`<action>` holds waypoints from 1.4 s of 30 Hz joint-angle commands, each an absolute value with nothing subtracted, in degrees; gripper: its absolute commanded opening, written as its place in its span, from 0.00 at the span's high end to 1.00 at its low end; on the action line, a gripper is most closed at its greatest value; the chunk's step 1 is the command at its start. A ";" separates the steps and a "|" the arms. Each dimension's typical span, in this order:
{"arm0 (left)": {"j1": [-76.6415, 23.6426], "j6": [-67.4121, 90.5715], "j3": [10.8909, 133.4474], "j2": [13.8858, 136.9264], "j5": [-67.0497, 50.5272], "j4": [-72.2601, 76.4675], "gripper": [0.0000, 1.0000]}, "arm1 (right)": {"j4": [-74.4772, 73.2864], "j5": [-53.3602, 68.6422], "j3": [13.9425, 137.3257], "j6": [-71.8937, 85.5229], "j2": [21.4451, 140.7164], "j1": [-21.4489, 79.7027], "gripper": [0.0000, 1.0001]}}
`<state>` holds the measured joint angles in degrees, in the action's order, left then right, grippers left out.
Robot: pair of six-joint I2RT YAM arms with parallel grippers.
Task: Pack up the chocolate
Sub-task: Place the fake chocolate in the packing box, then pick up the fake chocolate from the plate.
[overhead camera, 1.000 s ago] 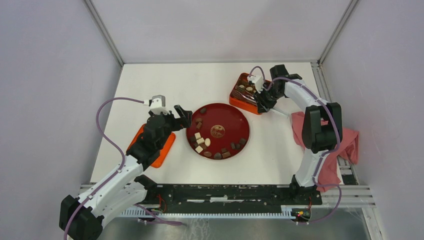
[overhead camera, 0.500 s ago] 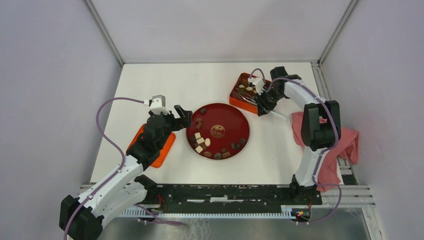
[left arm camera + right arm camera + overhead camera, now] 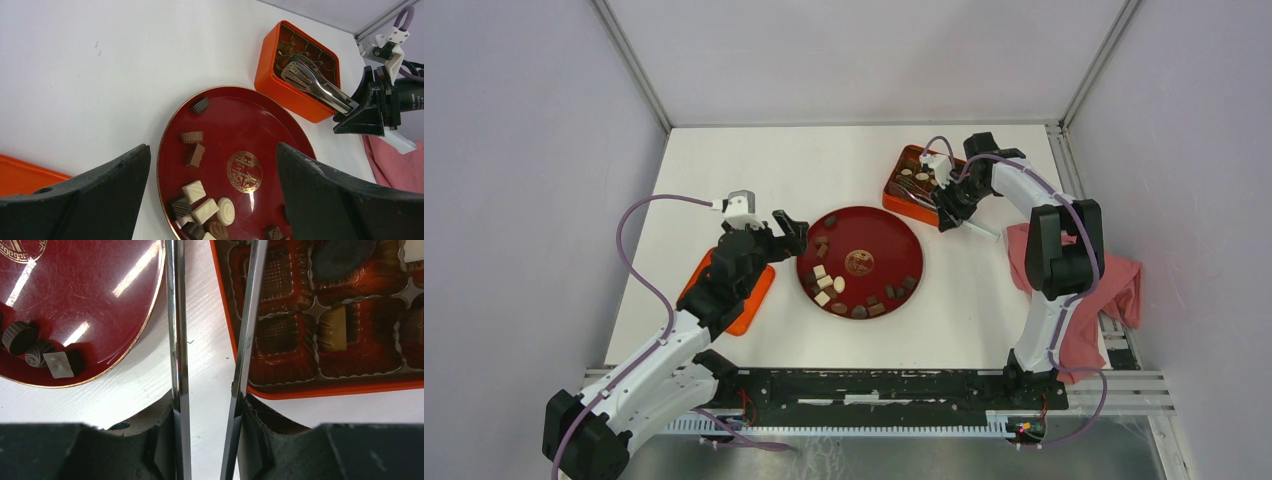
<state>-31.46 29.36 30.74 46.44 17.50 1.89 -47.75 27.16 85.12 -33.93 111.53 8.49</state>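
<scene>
My right claw (image 3: 951, 206) gripped metal tongs (image 3: 320, 88), their tips over the orange gridded box (image 3: 286, 86) at upper right, which held a few pieces. My left claw (image 3: 791, 228) gaped wide at the left rim of the red plate (image 3: 240, 130). Most chocolate (image 3: 193, 191) lay on that plate, mid-frame.

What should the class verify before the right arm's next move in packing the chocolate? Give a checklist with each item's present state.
1. Right gripper clamps the tongs: ok.
2. Tong tips free of any piece: ok, none shows between them over the orange box.
3. Chocolate lies on the red plate to pick: ok.
4. Empty compartments in the box: ok.
5. Left gripper open at the plate's rim, touching no piece: ok.
</scene>
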 commanded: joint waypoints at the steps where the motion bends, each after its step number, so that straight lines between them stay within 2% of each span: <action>1: -31.20 30.23 31.11 46.43 17.31 4.48 0.00 | -46.27 28.23 87.80 -33.58 111.55 8.23 0.56; 8: -31.21 30.24 31.10 46.26 17.31 4.40 0.00 | -46.32 28.39 88.58 -33.45 111.81 8.24 0.54; 19: -31.18 30.32 30.91 46.09 17.47 4.48 0.00 | -43.24 32.46 88.10 -30.81 108.00 7.38 0.56; 25: -31.23 30.56 30.42 45.37 17.66 4.69 0.00 | -42.43 37.48 84.72 -31.52 101.72 6.79 0.58; 32: -31.27 30.26 30.35 45.32 17.26 4.92 0.00 | -39.57 47.61 73.86 -36.38 90.07 7.40 0.59; 36: -31.20 29.97 30.75 46.13 16.62 4.92 0.00 | -41.24 48.17 69.15 -43.54 85.75 11.32 0.59; 42: -31.26 30.14 30.46 45.91 16.79 5.01 0.00 | -39.29 37.02 63.97 -47.17 82.31 23.57 0.59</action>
<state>-31.46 29.34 30.24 46.11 17.34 2.33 -41.89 42.48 66.39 -43.16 85.34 17.02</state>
